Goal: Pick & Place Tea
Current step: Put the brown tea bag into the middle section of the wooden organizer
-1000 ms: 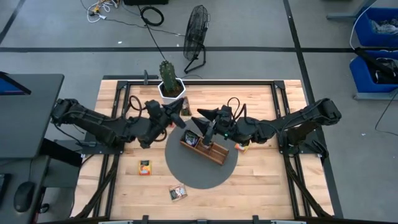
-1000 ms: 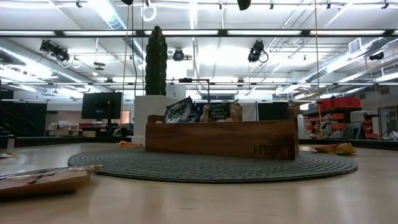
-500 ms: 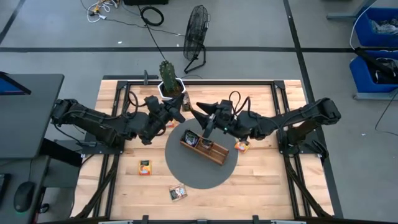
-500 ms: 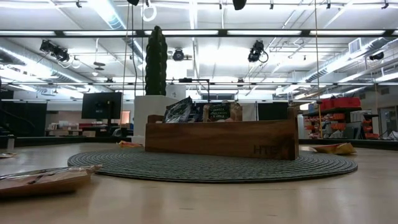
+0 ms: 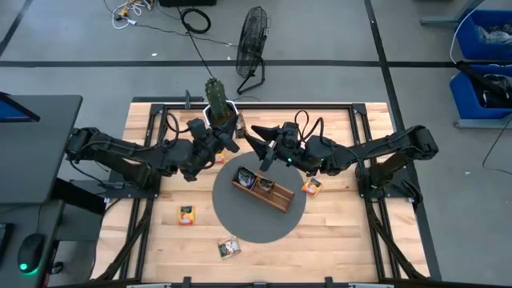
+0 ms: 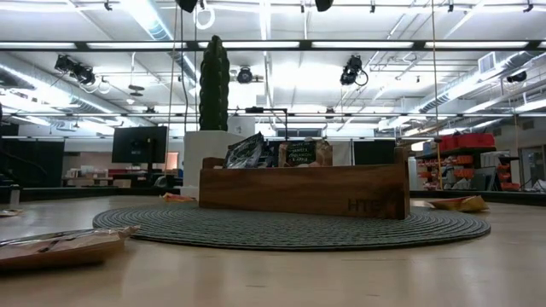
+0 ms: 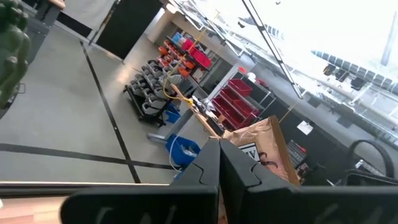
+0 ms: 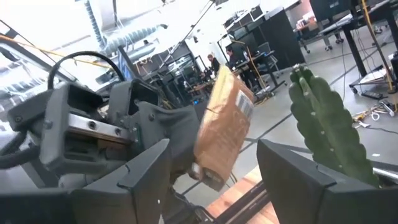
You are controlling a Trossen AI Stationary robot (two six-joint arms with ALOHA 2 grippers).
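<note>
A beige tea packet (image 7: 264,146) sits in my shut left gripper (image 7: 219,146), high above the table between the cactus and the tray (image 5: 226,141). My right gripper (image 5: 254,140) is open and faces it from the table's right. In the right wrist view the packet (image 8: 224,121) stands ahead of the two spread fingers (image 8: 214,180), apart from them. The brown wooden tray (image 5: 262,190) rests on a round grey mat (image 5: 240,220) and holds several packets (image 6: 299,152). Orange packets (image 5: 186,214) (image 5: 310,186) and another packet (image 5: 230,248) lie flat on the table. My left gripper pinches the beige packet by one end (image 7: 239,148) between its two fingers. The rest of the packet sticks out past the fingertips, tilted. It is lifted clear of the table and the tray.
A cactus in a white pot (image 5: 216,102) stands at the table's far edge, just behind both grippers (image 8: 329,130). The black frame rails run along the table's sides. Bare wood lies near the near edge, left and right of the mat.
My right gripper has moved from above the tray toward the far edge, staying open. My left gripper, with the beige packet, has shifted slightly toward the far edge. The tray and the packets on the table have stayed put.
</note>
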